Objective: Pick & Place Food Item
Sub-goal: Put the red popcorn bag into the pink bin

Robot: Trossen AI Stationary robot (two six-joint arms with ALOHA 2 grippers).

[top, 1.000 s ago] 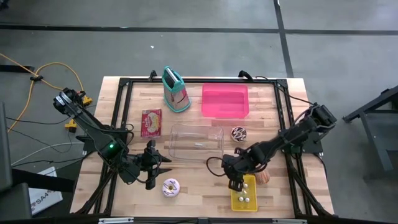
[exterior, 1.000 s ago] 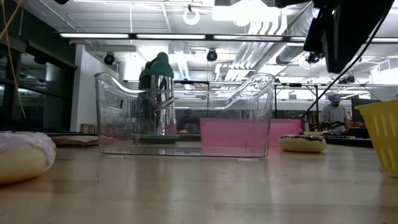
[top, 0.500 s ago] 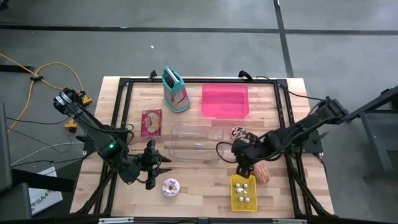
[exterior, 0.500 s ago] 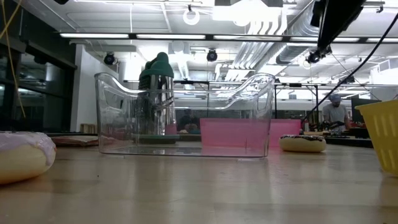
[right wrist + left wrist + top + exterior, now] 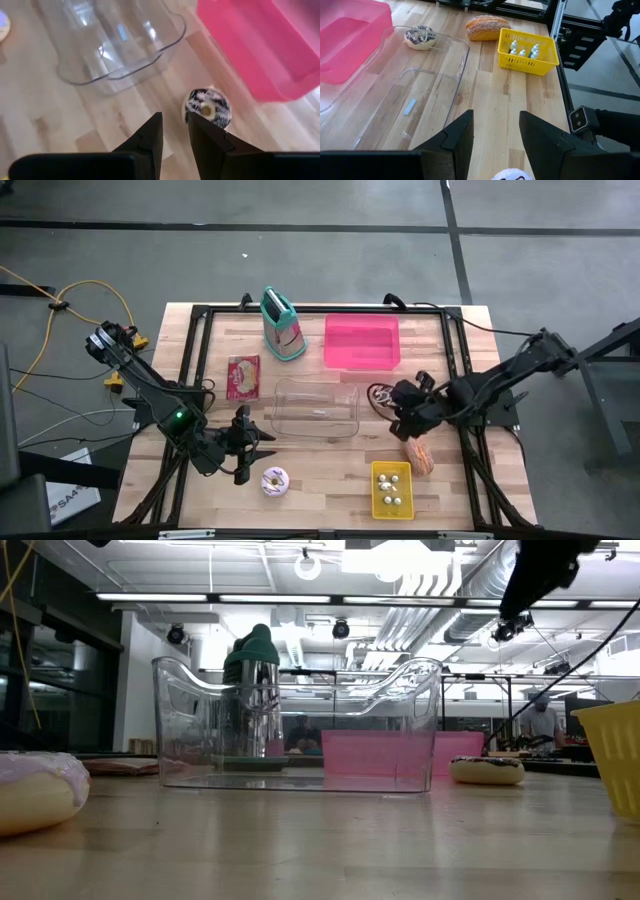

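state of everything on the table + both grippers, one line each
left gripper: open, empty, near the pink-frosted donut
right gripper: narrow gap, empty, above the chocolate donut
clear bin: upright, empty
pink bin: upright, empty
yellow basket: upright, holds small bottles
bread roll: on table beside basket
snack packet: lying flat
green-topped grater: standing

L claw [image 5: 495, 137] open, clear bin [image 5: 395, 100], pink bin [image 5: 345, 35], choc donut [image 5: 420, 37], bread roll [image 5: 487, 27], yellow basket [image 5: 527, 50]
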